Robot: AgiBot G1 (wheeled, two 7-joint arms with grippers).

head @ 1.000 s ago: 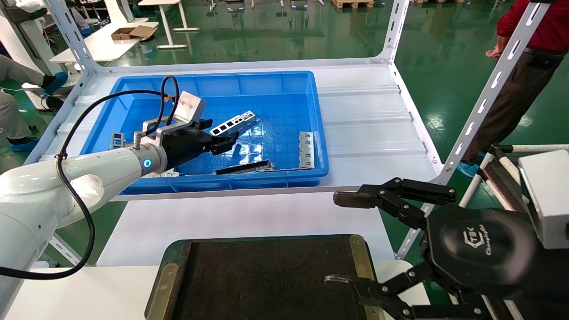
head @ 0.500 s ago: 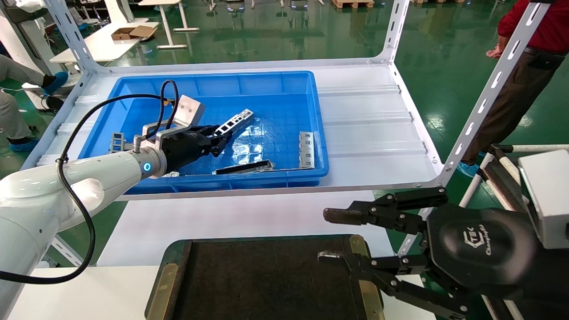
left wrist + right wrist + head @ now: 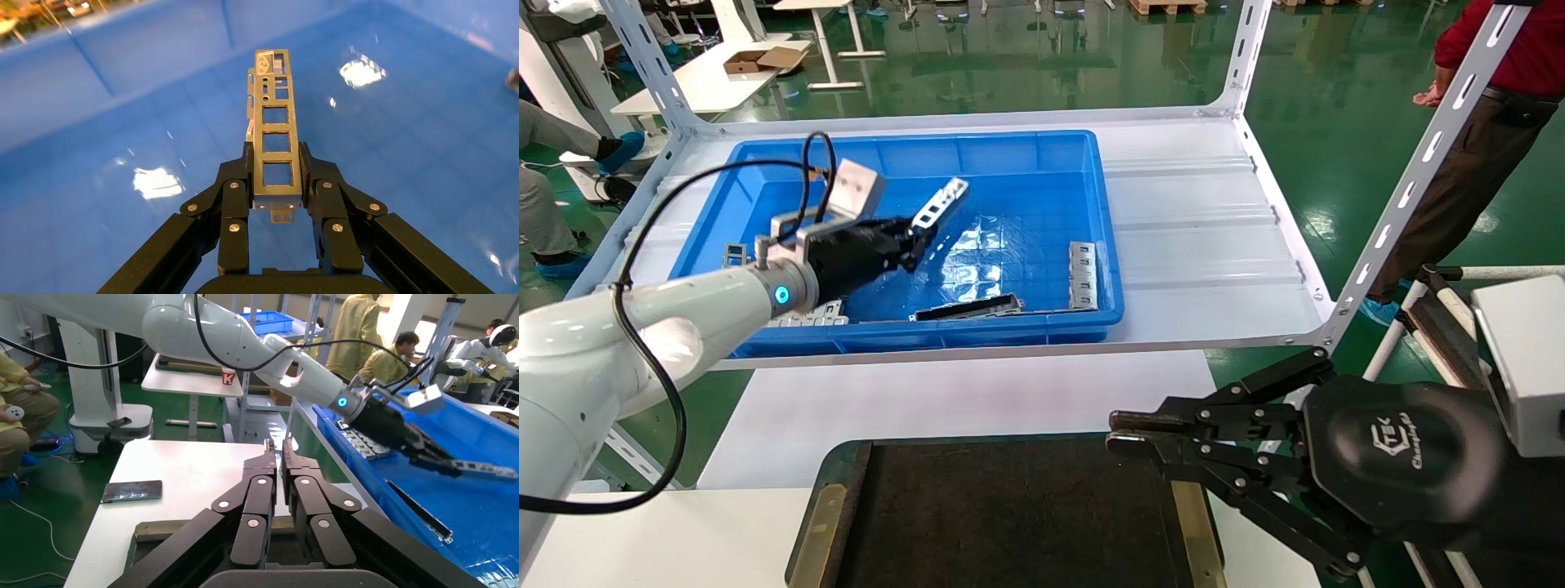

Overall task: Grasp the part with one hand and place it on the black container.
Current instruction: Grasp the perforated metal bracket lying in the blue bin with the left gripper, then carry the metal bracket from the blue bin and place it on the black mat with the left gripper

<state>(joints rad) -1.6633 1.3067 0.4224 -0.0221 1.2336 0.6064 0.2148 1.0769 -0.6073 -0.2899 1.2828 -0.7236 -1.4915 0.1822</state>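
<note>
- A white metal shelf (image 3: 1197, 237) on slotted uprights stands over a glossy green floor, with a big blue bin (image 3: 1042, 155) sitting on it and a white table (image 3: 944, 400) just in front.
- Over the bin, the left gripper (image 3: 914, 242) has its jaws clamped on the near end of the part (image 3: 941, 203), a silver-grey strip with a row of square cutouts.
- From the wrist camera the part (image 3: 274, 128) runs straight out from between the fingers (image 3: 234, 202), pinched by its long edges, its far end tilted up and clear of the bin floor.
- Beyond and below those jaws, on the bin floor, lie a dark long bar (image 3: 968, 308) and a short grey bracket (image 3: 1082, 275) near the bin's right wall; more grey brackets (image 3: 805, 314) sit under the left arm.
- The black container (image 3: 1009, 514), with brass-coloured strips on its short sides, rests on the table at the near edge, well apart from the held part.
- The right gripper (image 3: 1128, 433) hangs well above the container's far right corner, its jaws drawn nearly together with nothing between them (image 3: 276, 456).
- A person in a red top (image 3: 1500, 41) stands beyond the shelf's right upright.
</note>
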